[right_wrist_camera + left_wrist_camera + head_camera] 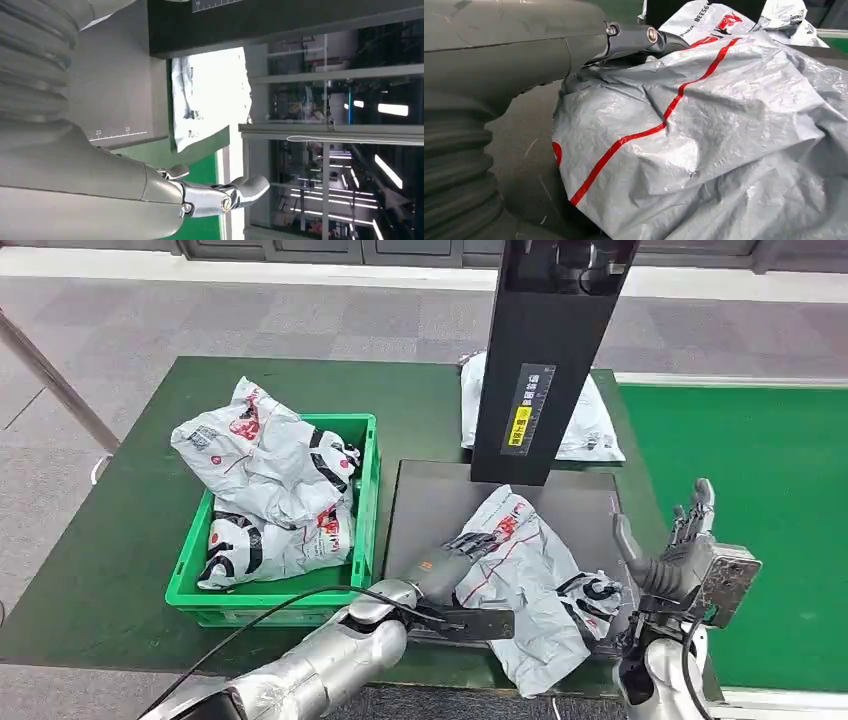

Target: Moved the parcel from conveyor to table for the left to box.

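Green-topped table [150, 540] carries everything; green conveyor belt [770, 530] runs along its right side. Black scanner column [545, 350] stands upright at the back edge of a dark flat platform [430, 505], with a yellow-and-white label on its face. Green plastic crate [365, 490] sits left of the platform, touching or just beside it; it holds two crumpled grey poly-mailer bags with red and black print, upper bag [260, 455] heaped above the rim, lower bag [265, 545] lying on the crate floor under it. The parcel [530, 580], same grey mailer with a red stripe, lies on the platform's front right part, its lower end hanging over the table's near edge. Another grey mailer [590, 425] lies behind the column, at the table's back right, next to the belt. Left hand [465, 565] is on the parcel's left edge; left wrist view shows a finger [644, 37] resting on the top of a fold of the parcel [704, 150], but I can't tell how firm any hold on the bag is, or whether it has hold at all. Right hand [685, 555] stands just right of the parcel, fingers spread and pointing up, holding nothing. Right wrist view adds a ruler scale printed on the platform [117, 132], the far mailer [210, 95], and lit racking behind.
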